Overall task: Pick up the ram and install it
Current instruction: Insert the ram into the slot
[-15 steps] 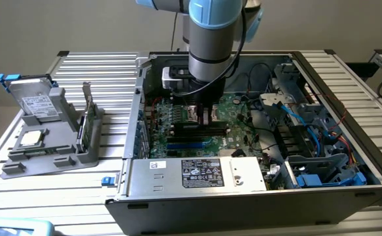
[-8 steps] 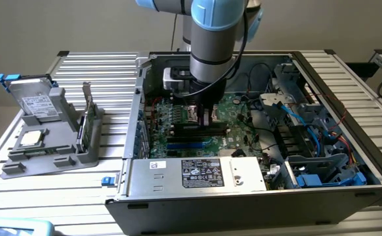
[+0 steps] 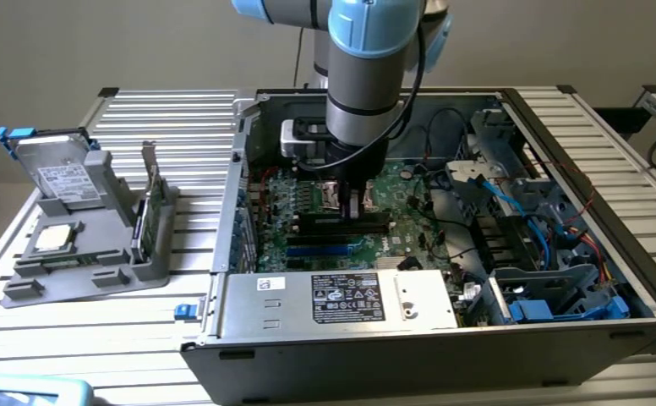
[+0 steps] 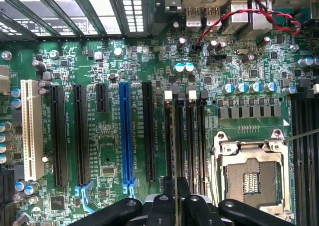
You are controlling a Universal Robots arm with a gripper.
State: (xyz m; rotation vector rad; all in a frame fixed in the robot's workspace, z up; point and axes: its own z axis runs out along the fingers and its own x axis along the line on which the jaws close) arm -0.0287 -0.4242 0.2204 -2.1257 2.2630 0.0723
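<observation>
Inside the open computer case [image 3: 418,365], the fingers [image 4: 163,212] clench what seems the ram [image 4: 176,186], edge-on between them.

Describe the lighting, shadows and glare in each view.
Exterior view: soft, even light on the slatted table, no hard shadows; the case interior beneath the arm lies darker. Wrist view: the motherboard is evenly lit, the slats beyond it glare to white, and the fingers read as dark shapes.

Plain beige wall [image 3: 102,42] behind slatted aluminium table [image 3: 80,338], even light.
</observation>
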